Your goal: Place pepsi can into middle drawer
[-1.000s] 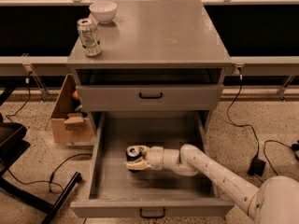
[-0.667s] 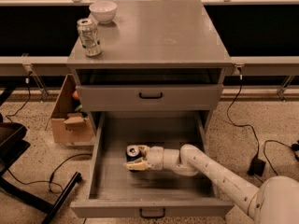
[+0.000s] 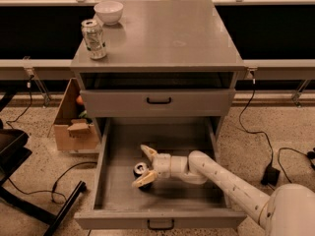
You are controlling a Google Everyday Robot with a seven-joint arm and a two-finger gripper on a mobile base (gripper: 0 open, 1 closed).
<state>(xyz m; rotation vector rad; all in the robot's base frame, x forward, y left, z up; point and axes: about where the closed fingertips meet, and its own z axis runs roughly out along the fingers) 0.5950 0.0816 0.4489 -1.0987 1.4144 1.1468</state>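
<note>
The middle drawer (image 3: 160,219) is pulled fully out below the table. The pepsi can (image 3: 141,171) stands inside it, left of centre, its silver top showing and its dark body mostly hidden. My gripper (image 3: 140,167) reaches into the drawer from the right and is open. One cream finger (image 3: 148,152) is behind the can and the other is in front of it. The fingers are spread around the can and do not clamp it.
A silver-and-pale-green can (image 3: 94,38) and a white bowl (image 3: 109,11) stand on the tabletop's left. The upper drawer (image 3: 157,102) is shut. A cardboard box (image 3: 74,127) sits on the floor at left, with a chair base (image 3: 29,181) and cables nearby.
The fingers have spread apart from the can, which they were closer to before. The can has shifted a little toward the drawer's front. The arm has barely moved.
</note>
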